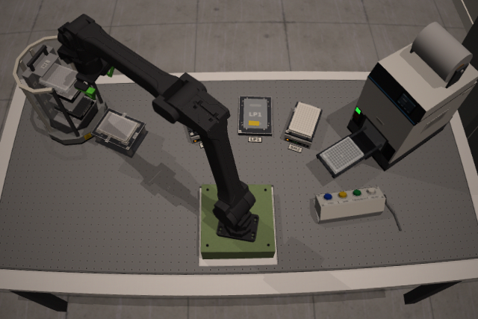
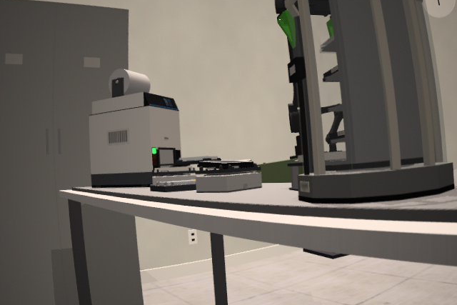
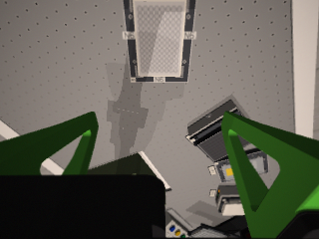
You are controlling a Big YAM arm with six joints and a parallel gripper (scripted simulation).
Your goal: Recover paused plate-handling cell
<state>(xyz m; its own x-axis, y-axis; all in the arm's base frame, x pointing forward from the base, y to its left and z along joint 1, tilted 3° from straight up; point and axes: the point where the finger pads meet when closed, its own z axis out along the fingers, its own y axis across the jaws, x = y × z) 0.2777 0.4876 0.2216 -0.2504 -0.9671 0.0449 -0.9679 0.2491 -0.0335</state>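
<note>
While the arm reaches far over to the plate hotel H1 [image 1: 24,61], the top view shows the gripper [image 1: 89,81] high beside it, spread wide and holding nothing. A plate [image 1: 58,78] pokes out of the hotel's top slot. Another plate [image 1: 116,126] sits on the nest N6 [image 1: 139,133] just in front of the hotel. From the side, green fingers [image 2: 286,28] hang next to the hotel's guard [image 2: 311,83]. Looking down from the wrist, the nest plate [image 3: 159,37] lies far below the open fingers.
</note>
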